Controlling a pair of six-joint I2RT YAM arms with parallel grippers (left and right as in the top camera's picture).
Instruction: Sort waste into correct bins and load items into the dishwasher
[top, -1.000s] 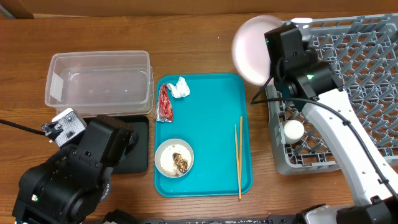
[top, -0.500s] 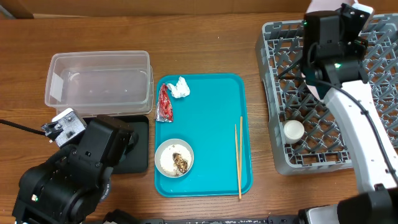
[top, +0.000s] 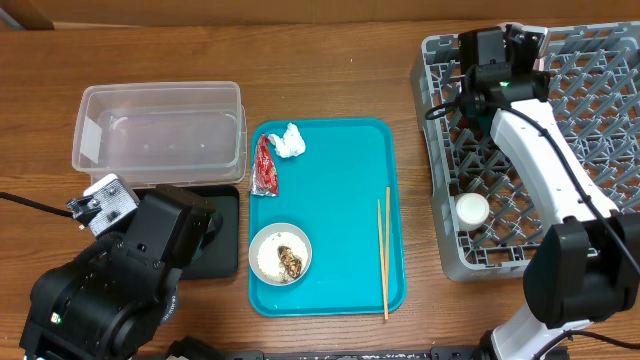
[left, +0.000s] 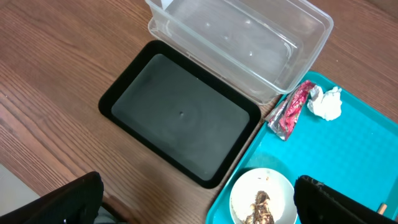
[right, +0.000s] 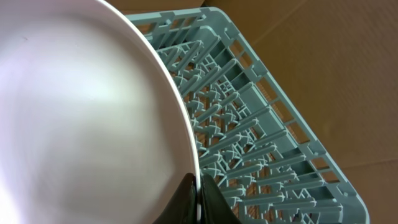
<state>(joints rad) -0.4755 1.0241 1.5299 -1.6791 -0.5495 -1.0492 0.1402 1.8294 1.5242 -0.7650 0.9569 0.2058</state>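
Note:
My right gripper (right: 198, 196) is shut on the rim of the pale pink plate (right: 81, 112) and holds it on edge above the grey dish rack (right: 261, 143). Overhead, that gripper (top: 497, 48) is over the rack's (top: 600, 120) far left part. A white cup (top: 471, 209) sits in the rack. My left gripper (left: 196, 202) is open and empty above the black tray's (left: 180, 118) near edge. A bowl of rice and scraps (top: 280, 254), a red wrapper (top: 264, 166), a white tissue (top: 291, 140) and chopsticks (top: 383, 255) lie on the teal tray (top: 340, 200).
The clear tub (top: 160, 130) stands at the back left, touching the black tray (top: 225, 235) in front of it. The left arm's bulk covers the front left of the table. Cardboard lines the table's far edge.
My right gripper has carried the plate from left of the rack to over its far left part and turned it on edge. The left arm has not moved.

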